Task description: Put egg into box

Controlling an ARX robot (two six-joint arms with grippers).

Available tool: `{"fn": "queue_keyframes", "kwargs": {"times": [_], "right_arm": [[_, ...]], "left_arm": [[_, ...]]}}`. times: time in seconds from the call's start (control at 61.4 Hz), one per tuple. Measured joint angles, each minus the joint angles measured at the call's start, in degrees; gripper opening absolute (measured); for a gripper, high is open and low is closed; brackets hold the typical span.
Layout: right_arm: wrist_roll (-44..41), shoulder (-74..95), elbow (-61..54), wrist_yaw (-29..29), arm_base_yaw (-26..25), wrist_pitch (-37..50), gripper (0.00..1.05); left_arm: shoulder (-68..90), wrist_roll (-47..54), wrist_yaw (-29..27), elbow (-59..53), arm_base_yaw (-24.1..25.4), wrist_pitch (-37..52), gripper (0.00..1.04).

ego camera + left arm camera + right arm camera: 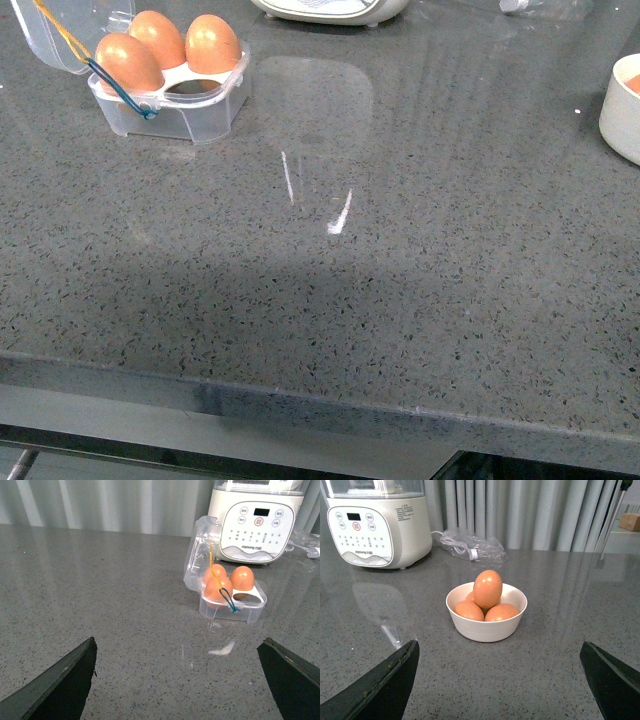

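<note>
The clear box (190,110) stands at the far left of the grey counter with its lid open, holding three brown eggs (211,45); one front cell is empty. It also shows in the left wrist view (233,609). Several brown eggs lie in a white bowl (486,626) at the far right (622,112), one egg (487,588) standing on top of the others. My left gripper (177,677) is open and empty, well back from the box. My right gripper (500,677) is open and empty, in front of the bowl. Neither arm shows in the front view.
A big cream appliance (256,522) stands behind the box at the counter's back, seen also in the right wrist view (376,522). A clear bag with a cable (470,546) lies behind the bowl. The counter's front edge (320,400) runs across the front view.
</note>
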Motion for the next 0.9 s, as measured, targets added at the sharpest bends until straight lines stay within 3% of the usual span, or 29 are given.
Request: {"fn": "queue_keyframes", "kwargs": {"times": [0.895], "right_arm": [[0.0, 0.0, 0.0, 0.0, 0.0, 0.0, 0.97]], "left_arm": [[0.0, 0.0, 0.0, 0.0, 0.0, 0.0, 0.98]]}}
